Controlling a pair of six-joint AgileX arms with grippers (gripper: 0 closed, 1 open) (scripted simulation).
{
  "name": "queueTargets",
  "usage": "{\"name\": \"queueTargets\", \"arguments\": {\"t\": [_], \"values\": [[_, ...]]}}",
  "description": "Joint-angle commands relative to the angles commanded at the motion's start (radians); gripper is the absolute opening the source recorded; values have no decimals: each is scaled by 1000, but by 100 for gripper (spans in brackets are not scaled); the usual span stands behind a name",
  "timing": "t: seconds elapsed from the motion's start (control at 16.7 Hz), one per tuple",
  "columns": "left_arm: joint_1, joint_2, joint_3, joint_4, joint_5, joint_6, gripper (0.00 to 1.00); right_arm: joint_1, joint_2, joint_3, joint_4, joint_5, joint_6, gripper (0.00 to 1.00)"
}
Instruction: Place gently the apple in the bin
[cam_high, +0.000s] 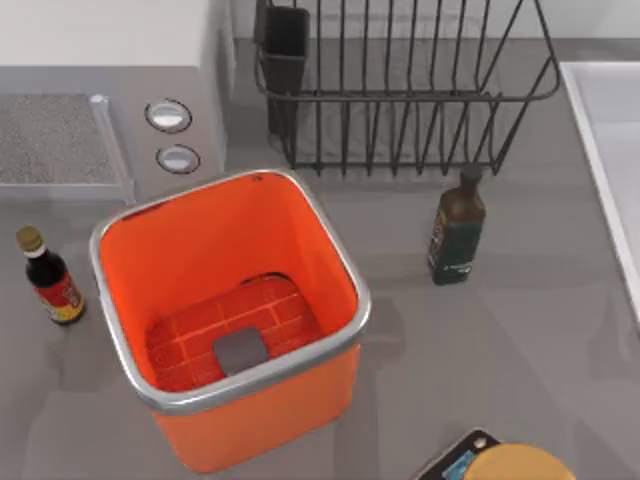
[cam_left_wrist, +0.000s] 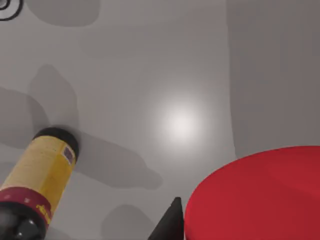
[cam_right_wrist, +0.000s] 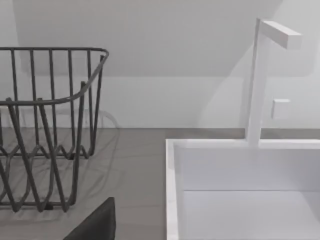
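The bin is a big bright-orange square one with a silver rim, standing left of centre on the grey table; its gridded floor carries a small grey square. In the left wrist view the crimson apple looms close to the camera, high above the tabletop. My left gripper is shut on it, with one black finger against the apple's side. A dark piece of my right gripper shows near the wire rack and the sink.
A black wire rack stands behind the bin. A dark bottle stands right of the bin, a yellow-labelled sauce bottle left of it. A yellow-orange round thing sits at the front right. A white sink lines the right edge.
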Motion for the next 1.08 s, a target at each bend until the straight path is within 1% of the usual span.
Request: {"name": "queueTargets", "arguments": {"t": [0.24, 0.48, 0.9, 1.08], "values": [[-136, -11, 14, -17, -47, -336, 0, 0, 0, 0, 0, 0, 0, 100], [-299, -10, 16, -30, -68, -768, 0, 0, 0, 0, 0, 0, 0, 100], [-590, 18, 11, -42, -34, -1597, 0, 0, 0, 0, 0, 0, 0, 100], [-694, 21, 19, -29, -13, -1920, 0, 0, 0, 0, 0, 0, 0, 100]]}}
